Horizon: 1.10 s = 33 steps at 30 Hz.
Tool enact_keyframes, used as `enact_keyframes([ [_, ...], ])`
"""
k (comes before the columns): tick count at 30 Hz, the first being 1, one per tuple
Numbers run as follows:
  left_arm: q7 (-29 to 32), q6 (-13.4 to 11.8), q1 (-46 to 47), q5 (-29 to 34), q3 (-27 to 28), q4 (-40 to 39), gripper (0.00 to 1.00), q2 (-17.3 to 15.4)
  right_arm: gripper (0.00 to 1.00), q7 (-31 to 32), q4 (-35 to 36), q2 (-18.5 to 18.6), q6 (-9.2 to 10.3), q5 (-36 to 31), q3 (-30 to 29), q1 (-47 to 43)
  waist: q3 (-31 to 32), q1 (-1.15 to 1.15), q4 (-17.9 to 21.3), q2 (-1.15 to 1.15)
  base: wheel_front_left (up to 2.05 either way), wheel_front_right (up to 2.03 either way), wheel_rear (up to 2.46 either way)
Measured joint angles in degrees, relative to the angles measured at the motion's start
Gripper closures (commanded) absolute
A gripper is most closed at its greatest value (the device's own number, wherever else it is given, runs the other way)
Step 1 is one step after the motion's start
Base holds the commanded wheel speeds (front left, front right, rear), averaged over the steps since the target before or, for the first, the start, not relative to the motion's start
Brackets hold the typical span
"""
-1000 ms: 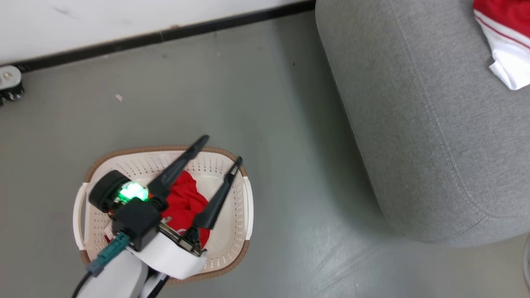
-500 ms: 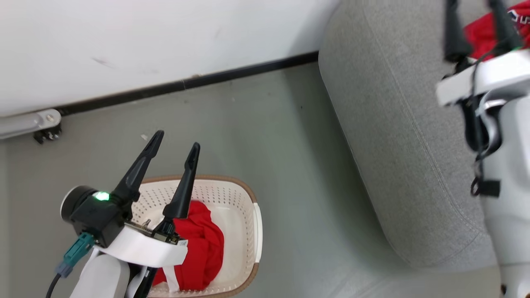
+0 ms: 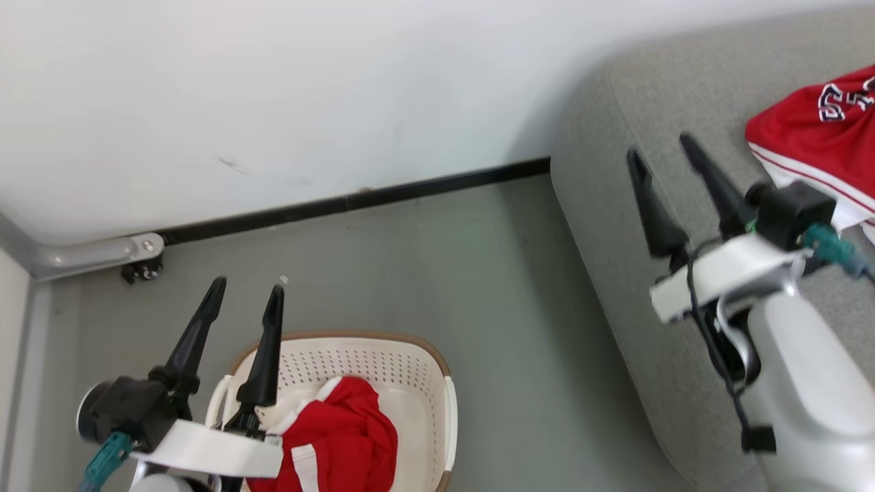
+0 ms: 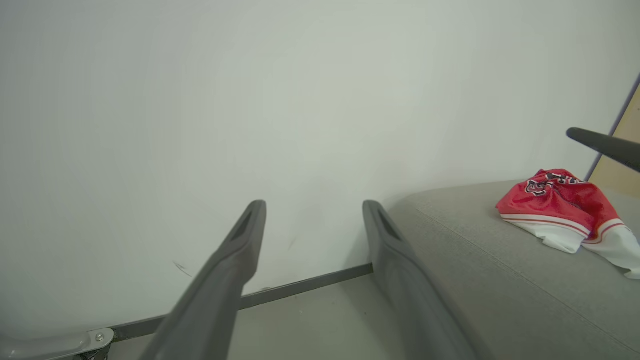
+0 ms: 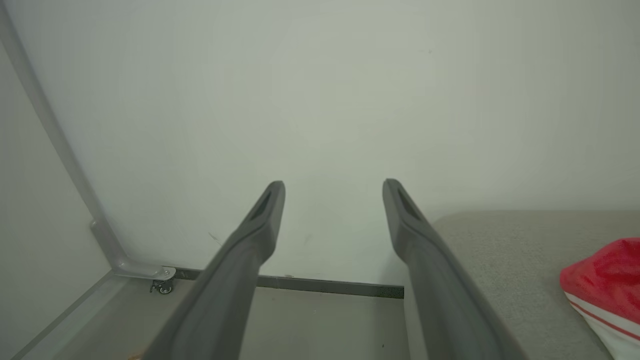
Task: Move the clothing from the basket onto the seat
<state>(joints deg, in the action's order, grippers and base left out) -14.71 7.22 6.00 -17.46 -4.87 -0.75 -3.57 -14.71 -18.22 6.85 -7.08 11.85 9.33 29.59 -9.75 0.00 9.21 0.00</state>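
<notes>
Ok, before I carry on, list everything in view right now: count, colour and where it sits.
basket: one, cream-white with brown rim, on the floor, lower left
clothing heap: one crumpled heap, red with white panels, inside the basket
jersey: one, red with white trim and dark lettering, lying on the seat
seat: one, grey fabric, at the right by the wall
floor: grey, between basket and seat
wall: white, behind everything
skirting strip: one, black, along the wall's foot
metal bracket: one, silver, far left at the wall's foot
left hand: dark fingers, open, empty, raised by the basket
right hand: dark fingers, open, empty, over the seat
</notes>
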Motion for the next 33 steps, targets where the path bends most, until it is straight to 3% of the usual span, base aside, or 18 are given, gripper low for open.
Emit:
enact_keyframes([
  [14,0.01,-0.07,-6.65,2.52,2.42,3.81,0.00,1.23,0.00,0.00,3.03,0.44,0.00,-1.35,4.27,-14.45,7.16,0.00,-3.11,0.00,0.00,0.00,0.00],
  [23,0.01,-2.36,-10.45,3.42,3.42,5.84,0.00,1.32,0.00,0.01,4.53,-0.12,0.00,-1.48,6.25,-21.69,10.78,0.00,-4.73,0.00,0.00,0.00,0.00],
  [33,0.01,-5.32,-12.70,-0.68,3.05,7.82,0.00,1.31,0.00,0.01,4.78,-0.59,0.00,-1.86,6.78,-27.39,13.40,0.00,-5.97,0.00,0.00,0.00,0.00],
])
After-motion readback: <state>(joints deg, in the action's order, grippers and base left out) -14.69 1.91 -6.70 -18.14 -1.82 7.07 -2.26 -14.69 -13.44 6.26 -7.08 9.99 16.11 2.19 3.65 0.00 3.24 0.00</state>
